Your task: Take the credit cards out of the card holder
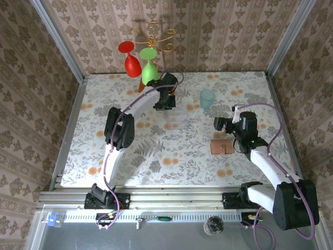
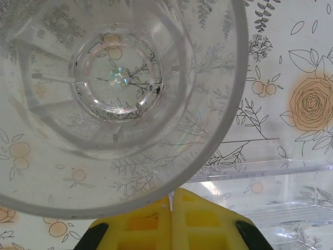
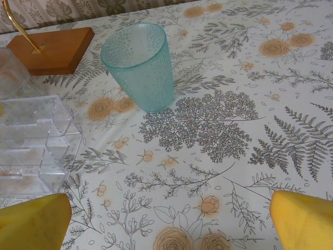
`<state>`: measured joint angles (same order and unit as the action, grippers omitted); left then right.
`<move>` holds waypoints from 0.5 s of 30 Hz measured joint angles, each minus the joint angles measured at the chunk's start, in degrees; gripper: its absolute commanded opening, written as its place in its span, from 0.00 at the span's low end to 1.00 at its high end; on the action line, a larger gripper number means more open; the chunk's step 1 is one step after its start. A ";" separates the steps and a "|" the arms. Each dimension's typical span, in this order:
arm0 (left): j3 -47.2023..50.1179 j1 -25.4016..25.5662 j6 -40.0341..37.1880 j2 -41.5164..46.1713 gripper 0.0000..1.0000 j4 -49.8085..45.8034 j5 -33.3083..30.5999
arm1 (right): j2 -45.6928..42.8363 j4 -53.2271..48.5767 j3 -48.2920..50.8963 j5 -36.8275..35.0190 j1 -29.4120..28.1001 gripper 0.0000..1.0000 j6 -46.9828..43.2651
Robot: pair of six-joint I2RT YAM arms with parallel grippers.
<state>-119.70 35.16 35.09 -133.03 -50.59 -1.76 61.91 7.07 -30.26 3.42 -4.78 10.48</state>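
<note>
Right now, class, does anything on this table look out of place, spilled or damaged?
Nothing stands out: the card holder lies flat and closed, the teal cup stands upright, and nothing has spilled.

The card holder (image 1: 222, 147) lay on the worktop (image 1: 156, 161), right of centre in the overhead frame. Above it stood a tumbler (image 1: 207, 98), with a stepped box (image 1: 178, 119) to the tumbler's lower left. A glass rack (image 1: 152, 31) stood at the upper middle, behind both.
</note>
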 measured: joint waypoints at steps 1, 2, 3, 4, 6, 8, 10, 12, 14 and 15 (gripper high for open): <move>0.00 0.00 0.04 -0.02 0.11 -0.02 0.00 | 0.00 0.00 0.00 0.00 0.00 0.99 0.00; 0.00 0.00 0.09 -0.04 0.12 0.00 0.00 | 0.00 0.00 0.00 0.00 -0.02 0.99 0.00; 0.00 0.00 0.13 -0.09 0.12 0.00 0.00 | 0.00 0.00 0.00 -0.02 0.00 1.00 0.00; 0.00 0.00 0.13 -0.11 0.12 0.00 0.02 | 0.00 0.00 0.00 -0.02 -0.02 1.00 0.00; 0.00 0.00 0.13 -0.11 0.13 0.02 0.02 | 0.00 0.00 0.00 -0.02 0.00 1.00 0.00; 0.00 0.00 0.13 -0.11 0.14 0.02 0.02 | 0.00 0.00 0.00 -0.02 0.00 1.00 0.02; 0.00 0.00 0.13 -0.11 0.14 0.02 0.02 | 0.00 0.00 0.00 -0.02 0.00 1.00 0.02; 0.00 0.00 0.13 -0.11 0.15 0.04 0.04 | 0.00 0.00 0.00 -0.02 0.00 1.00 0.02; 0.00 0.02 0.13 -0.11 0.15 0.11 0.07 | 0.00 0.00 0.00 -0.02 0.00 1.00 0.02; 0.00 0.02 0.13 -0.11 0.15 0.15 0.09 | 0.00 0.00 0.00 -0.02 0.00 1.00 0.02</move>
<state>-119.70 35.18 35.22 -133.14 -50.43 -1.67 61.91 7.07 -30.26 3.40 -4.78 10.50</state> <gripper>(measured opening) 0.147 0.999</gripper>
